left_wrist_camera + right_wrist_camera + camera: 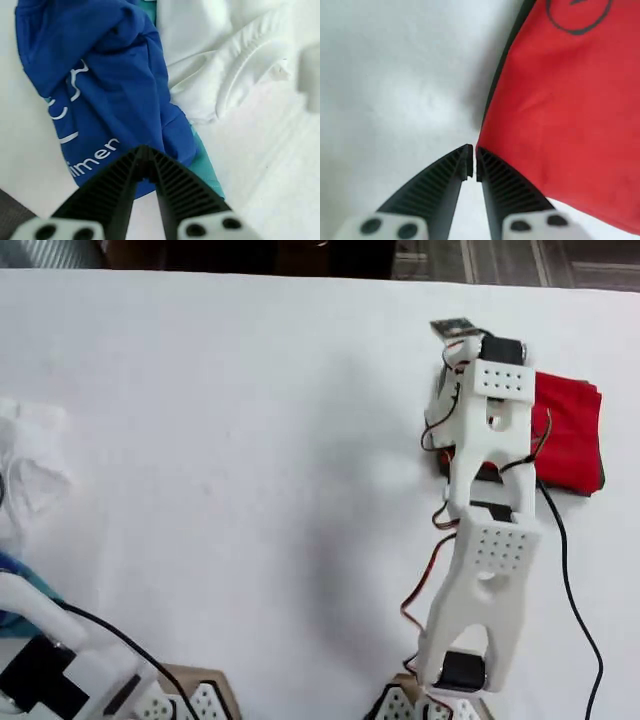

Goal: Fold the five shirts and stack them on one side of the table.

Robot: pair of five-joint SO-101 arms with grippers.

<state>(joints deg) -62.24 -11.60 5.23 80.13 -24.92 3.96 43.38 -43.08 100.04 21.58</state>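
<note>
Right jaws pressed together, holding nothing, tips just beside the edge of the folded red shirt [560,100]. A dark shirt [504,70] lies under it: 2 stacked, likely the start of the pile, kept to one side of the desk [250,440].

Left jaws also pressed together, tips over the crumpled blue shirt [115,75]. Teal shirt [205,170] beneath it, white shirt [220,50] just beyond the tips. These 3 look unfolded, heaped to wait their turn.

Desk white, matte. Dark floor past its far edge.
</note>
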